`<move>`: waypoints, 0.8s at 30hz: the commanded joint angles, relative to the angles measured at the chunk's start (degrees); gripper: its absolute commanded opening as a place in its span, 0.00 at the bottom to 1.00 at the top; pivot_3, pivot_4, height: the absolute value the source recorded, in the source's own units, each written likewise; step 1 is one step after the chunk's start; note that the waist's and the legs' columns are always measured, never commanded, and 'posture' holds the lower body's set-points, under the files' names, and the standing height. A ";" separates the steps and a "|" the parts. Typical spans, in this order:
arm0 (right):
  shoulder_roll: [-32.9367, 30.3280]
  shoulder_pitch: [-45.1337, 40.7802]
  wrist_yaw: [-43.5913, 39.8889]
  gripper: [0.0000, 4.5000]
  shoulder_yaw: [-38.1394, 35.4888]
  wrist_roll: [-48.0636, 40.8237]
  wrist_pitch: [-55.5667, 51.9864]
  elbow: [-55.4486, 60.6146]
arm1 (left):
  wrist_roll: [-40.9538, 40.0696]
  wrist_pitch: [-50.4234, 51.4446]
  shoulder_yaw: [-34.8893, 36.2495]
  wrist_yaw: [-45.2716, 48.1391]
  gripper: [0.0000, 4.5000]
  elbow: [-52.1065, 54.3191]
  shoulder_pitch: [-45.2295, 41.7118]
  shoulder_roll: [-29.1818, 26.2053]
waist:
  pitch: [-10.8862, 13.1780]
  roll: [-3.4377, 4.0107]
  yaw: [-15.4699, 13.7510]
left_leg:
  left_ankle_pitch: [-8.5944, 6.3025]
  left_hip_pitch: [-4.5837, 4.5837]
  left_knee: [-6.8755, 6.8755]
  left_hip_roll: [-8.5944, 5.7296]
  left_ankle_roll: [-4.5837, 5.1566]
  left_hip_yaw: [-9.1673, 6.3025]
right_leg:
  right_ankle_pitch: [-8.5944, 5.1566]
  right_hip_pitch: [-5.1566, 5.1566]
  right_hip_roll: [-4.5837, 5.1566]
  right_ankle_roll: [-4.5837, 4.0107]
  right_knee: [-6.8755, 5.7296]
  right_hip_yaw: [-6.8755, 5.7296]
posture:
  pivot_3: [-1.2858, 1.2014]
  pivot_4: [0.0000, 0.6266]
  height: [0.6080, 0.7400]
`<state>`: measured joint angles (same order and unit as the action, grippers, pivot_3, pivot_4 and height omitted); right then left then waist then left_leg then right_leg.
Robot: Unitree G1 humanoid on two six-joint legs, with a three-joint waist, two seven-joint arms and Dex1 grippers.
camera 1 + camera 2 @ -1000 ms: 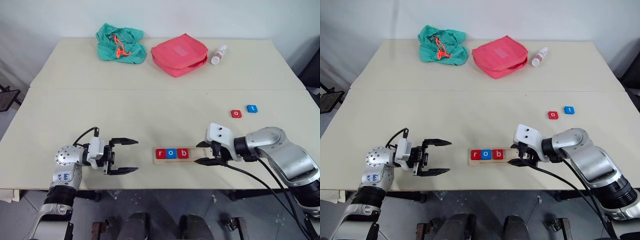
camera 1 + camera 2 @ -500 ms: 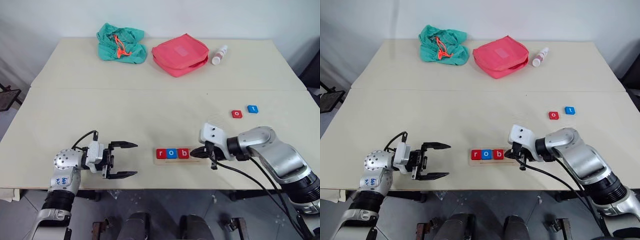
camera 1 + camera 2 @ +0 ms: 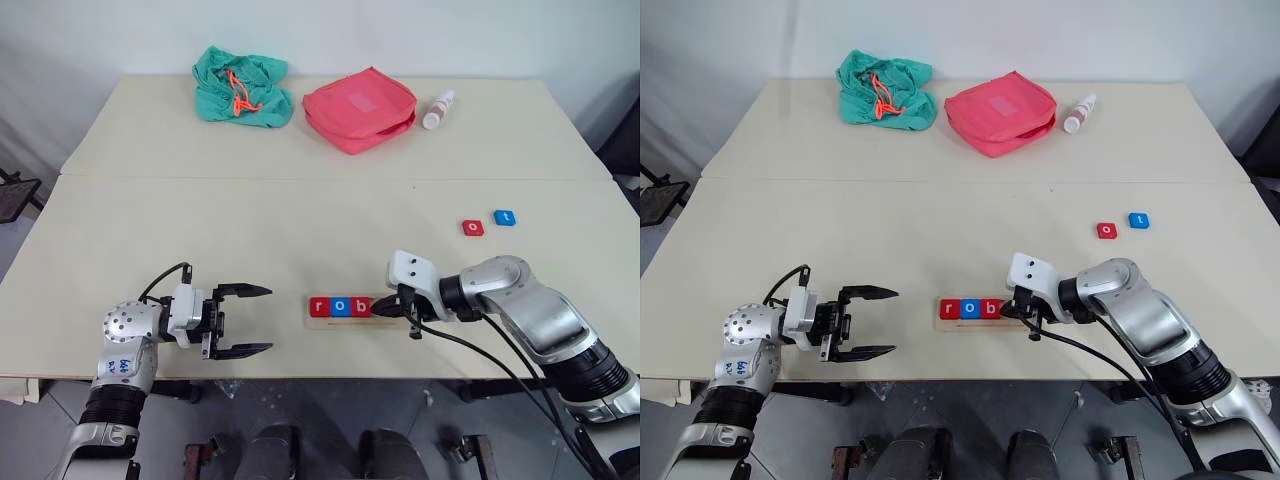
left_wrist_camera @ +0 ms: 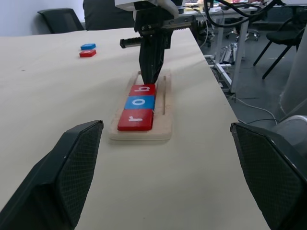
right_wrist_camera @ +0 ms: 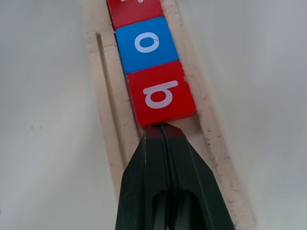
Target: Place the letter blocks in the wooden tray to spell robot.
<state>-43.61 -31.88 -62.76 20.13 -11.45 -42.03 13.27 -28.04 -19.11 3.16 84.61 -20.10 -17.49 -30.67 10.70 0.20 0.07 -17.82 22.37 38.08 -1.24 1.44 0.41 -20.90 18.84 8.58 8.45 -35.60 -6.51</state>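
Three letter blocks (image 3: 342, 306) spell "rob" along wooden tray (image 4: 165, 125), long axis left-right; right fingers (image 5: 163, 143) closed, left fingers (image 3: 244, 291) open.

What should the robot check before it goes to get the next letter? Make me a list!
1. Red r, blue o and red b sit in a row in the wooden tray: ok.
2. Room left in the tray for two more: ok.
3. Red o block and blue t block lie loose on the table: ok.
4. Right gripper shut, tips in the groove against the b: not ok for picking, open first.
5. Left gripper open, holding nothing: ok.
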 commanded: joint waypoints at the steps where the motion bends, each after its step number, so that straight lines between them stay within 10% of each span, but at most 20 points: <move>1: -1.48 -0.44 -0.23 0.00 -2.09 -0.28 0.89 1.85 | -0.07 -0.29 0.83 -0.08 1.00 1.31 -0.36 -0.50 | 0.00 0.00 -0.05 | 0.00 0.00 0.00 0.00 0.00 -0.01 | 0.00 0.00 0.00 0.00 0.00 0.00 | 0.52 0.24 1.00; 10: -5.21 5.60 3.06 0.04 -16.49 -5.57 -1.90 6.51 | 0.37 -0.47 0.30 0.52 1.00 -0.96 -2.33 0.62 | 0.00 -0.01 -0.17 | 0.00 0.00 0.00 -0.01 0.00 0.00 | 0.00 -0.02 0.00 0.00 0.00 -0.01 | 0.52 0.24 1.00; 17: 1.15 20.25 16.69 0.51 -38.39 -7.37 2.03 6.47 | 0.24 -0.76 0.48 1.45 1.00 -3.16 -3.52 1.35 | 0.00 -0.03 -1.07 | 0.00 -0.01 -0.01 -0.02 0.00 0.01 | 0.00 -0.06 0.01 0.00 0.02 -0.02 | 0.52 0.24 1.00; 24: 6.04 28.56 23.70 1.00 -45.48 -8.24 7.53 7.55 | 0.47 -1.07 0.76 2.10 1.00 -5.25 -4.90 1.37 | 0.00 -0.02 -1.32 | 0.00 -0.06 -0.01 0.02 0.00 0.14 | 0.00 -0.06 -0.01 0.00 0.01 0.04 | 0.52 0.24 1.00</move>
<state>-38.15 -3.80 -40.84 -22.48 -19.08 -36.55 19.00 -27.48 -19.51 3.33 85.90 -25.54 -21.95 -29.19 10.70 0.18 -1.25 -17.82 22.31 38.06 -1.22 1.44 0.56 -20.90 18.78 8.57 8.45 -35.58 -6.47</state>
